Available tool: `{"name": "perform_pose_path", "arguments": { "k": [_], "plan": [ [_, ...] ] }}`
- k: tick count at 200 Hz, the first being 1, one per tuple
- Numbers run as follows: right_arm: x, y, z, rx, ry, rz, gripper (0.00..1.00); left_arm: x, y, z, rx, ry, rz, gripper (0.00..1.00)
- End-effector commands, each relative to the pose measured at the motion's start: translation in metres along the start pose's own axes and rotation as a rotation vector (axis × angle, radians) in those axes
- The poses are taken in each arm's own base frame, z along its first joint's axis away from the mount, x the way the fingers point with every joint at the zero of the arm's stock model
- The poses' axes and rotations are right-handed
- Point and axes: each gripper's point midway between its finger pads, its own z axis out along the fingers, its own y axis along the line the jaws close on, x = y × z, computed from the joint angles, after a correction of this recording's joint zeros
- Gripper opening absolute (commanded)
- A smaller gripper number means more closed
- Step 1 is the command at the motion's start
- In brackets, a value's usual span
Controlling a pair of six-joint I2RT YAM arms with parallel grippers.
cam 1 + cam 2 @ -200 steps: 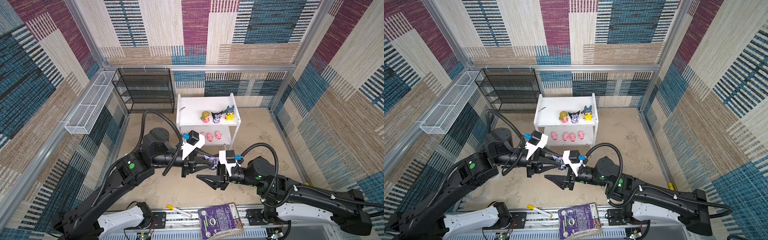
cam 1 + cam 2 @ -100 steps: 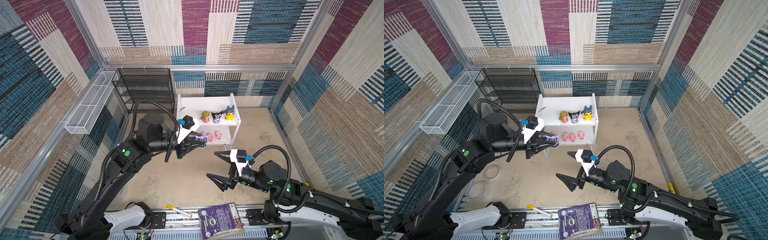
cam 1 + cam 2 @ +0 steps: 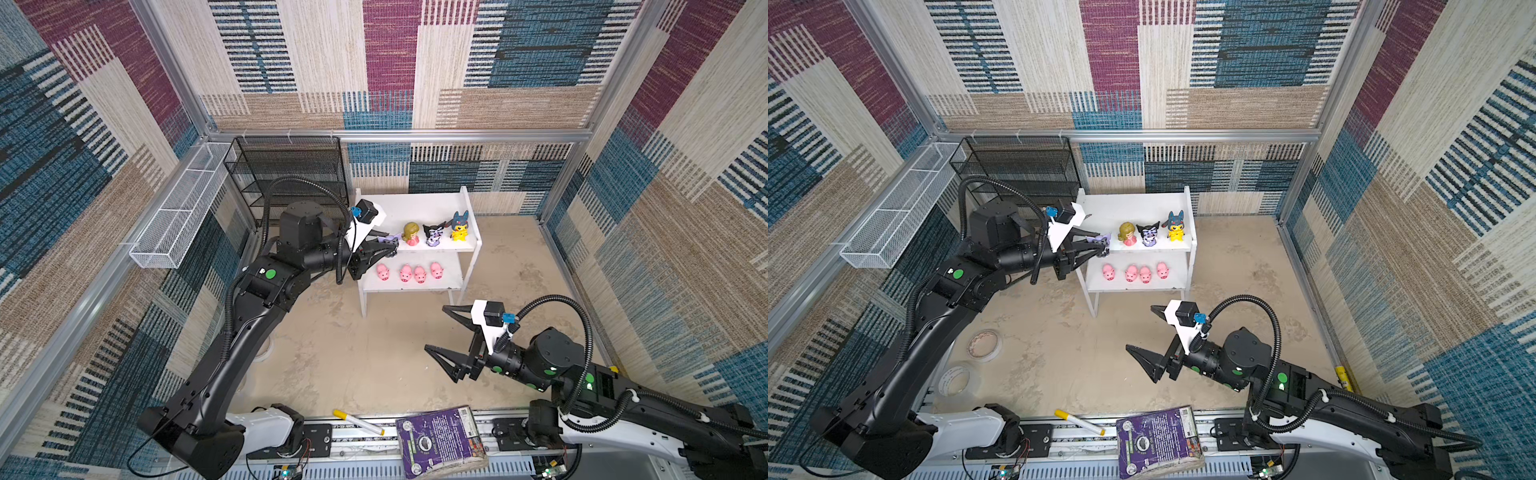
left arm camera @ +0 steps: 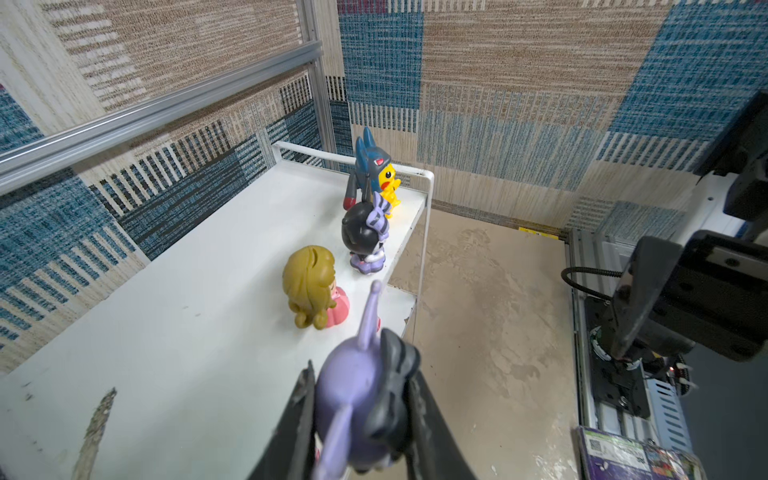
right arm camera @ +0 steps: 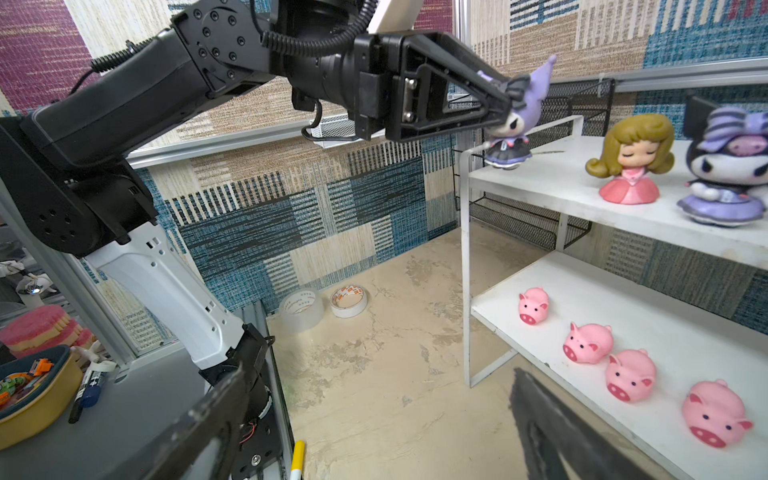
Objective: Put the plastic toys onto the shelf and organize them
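My left gripper [image 3: 392,245] is shut on the lilac eared toy [image 5: 513,112], holding it upright at the left end of the white shelf's [image 3: 415,208] top board. Its base is at board level; contact is unclear. To the right on that board stand the blonde girl [image 3: 410,233], the black-purple eared toy [image 3: 432,235] and the yellow blue-hooded toy [image 3: 459,226]. Several pink pigs [image 3: 405,273] line the lower board. My right gripper [image 3: 435,327] hangs wide open and empty over the floor, in front of the shelf's right leg.
A black wire rack [image 3: 291,174] and a long white wire basket [image 3: 178,212] stand left of the shelf. Two tape rolls [image 3: 984,345] lie on the floor under my left arm. A yellow-capped marker [image 3: 357,422] and a purple book [image 3: 440,440] lie on the front rail.
My left gripper carried the lilac toy through the air from over mid-floor across to the shelf's top left end. The right gripper opened wide and drew back to the right.
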Motion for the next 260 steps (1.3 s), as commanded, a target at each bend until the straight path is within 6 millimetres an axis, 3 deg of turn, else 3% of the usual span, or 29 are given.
{"name": "perform_pose_path", "arguments": {
  "k": [1,77,177,260],
  "plan": [
    [-0.002,-0.004,0.002,0.025,-0.003,0.008,1.0,-0.011,0.014,0.003,-0.022,-0.056,0.05,0.06],
    [0.0,-0.025,0.008,0.154,0.015,-0.014,1.0,-0.003,0.049,-0.001,-0.049,-0.087,0.0,0.07],
    [0.004,-0.025,0.008,0.152,0.018,-0.001,1.0,0.024,0.053,0.014,0.02,-0.01,-0.015,0.09],
    [0.006,-0.025,0.004,0.147,0.014,0.011,1.0,0.026,0.054,0.014,0.02,0.001,-0.011,0.1]
  ]
}}
